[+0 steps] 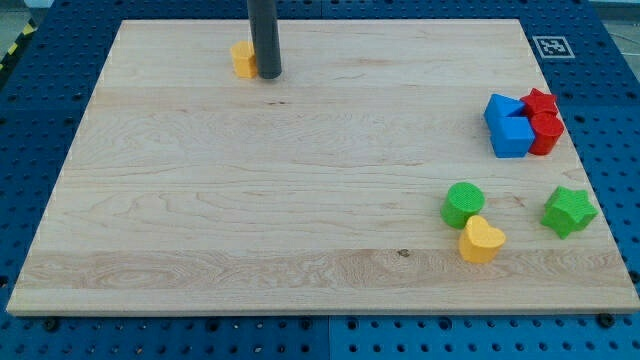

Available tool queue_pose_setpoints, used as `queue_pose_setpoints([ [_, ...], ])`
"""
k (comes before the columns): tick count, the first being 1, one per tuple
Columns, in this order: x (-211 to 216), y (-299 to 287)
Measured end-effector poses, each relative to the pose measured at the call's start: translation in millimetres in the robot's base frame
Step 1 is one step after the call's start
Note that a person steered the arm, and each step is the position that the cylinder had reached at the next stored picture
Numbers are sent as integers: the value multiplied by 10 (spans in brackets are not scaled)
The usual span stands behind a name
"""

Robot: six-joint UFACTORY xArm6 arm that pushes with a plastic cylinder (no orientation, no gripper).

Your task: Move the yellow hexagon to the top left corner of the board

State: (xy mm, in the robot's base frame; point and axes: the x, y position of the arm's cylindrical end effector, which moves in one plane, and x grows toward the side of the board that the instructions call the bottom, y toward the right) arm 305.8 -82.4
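The yellow hexagon (242, 58) lay near the board's (250, 200) top edge, left of centre, short of the top left corner. The arm's rod stood upright against the block's right side, its tip (268, 75) touching or just beside the block. The arm carried no jaws; the rod held nothing.

At the view's right edge, two blue blocks (509, 125) and two red blocks (543, 120) sat packed together, touching. Lower right, a green cylinder (463, 203) touched a yellow heart-shaped block (481, 239) below it. A green star (568, 210) lay near them, apart, toward the right edge.
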Motion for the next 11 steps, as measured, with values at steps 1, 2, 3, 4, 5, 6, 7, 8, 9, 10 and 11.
queue_pose_setpoints([
  [1,-102,-510],
  [2,-367,-798],
  [3,-370,-197],
  [4,-571,-131],
  [5,-590,-656],
  [6,-613,-1104],
  [7,-623,-871],
  [8,-794,-344],
  [9,-1000,-566],
  [10,-1065,-936],
  [11,-1065,-1080],
])
